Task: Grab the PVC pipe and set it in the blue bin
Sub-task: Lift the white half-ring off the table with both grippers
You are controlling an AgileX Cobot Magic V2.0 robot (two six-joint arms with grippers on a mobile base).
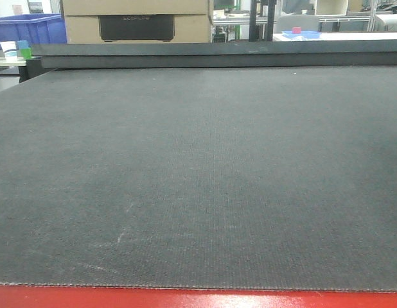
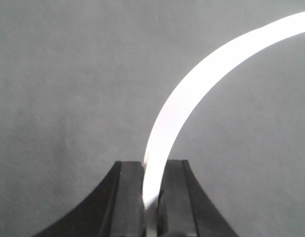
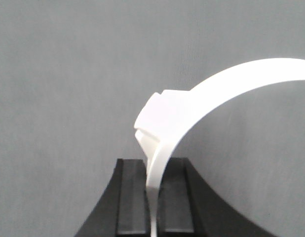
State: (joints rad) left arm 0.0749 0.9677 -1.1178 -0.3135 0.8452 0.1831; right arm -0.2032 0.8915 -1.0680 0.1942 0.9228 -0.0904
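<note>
In the left wrist view my left gripper [image 2: 152, 165] is shut on a white curved PVC pipe strip [image 2: 192, 94] that arches up and off to the right over the grey mat. In the right wrist view my right gripper [image 3: 153, 163] is shut on a white curved PVC strip [image 3: 231, 79] with a blocky tab [image 3: 157, 116] just above the jaws. I cannot tell whether both hold the same piece. Neither gripper nor any pipe shows in the front view. A blue bin [image 1: 28, 29] stands beyond the table's far left corner.
A dark grey mat [image 1: 198, 179] covers the table, with a red front edge [image 1: 198, 299]. A raised dark ledge [image 1: 218, 54] runs along the back. Cardboard boxes [image 1: 137, 22] and a small blue tray [image 1: 301, 33] stand behind it.
</note>
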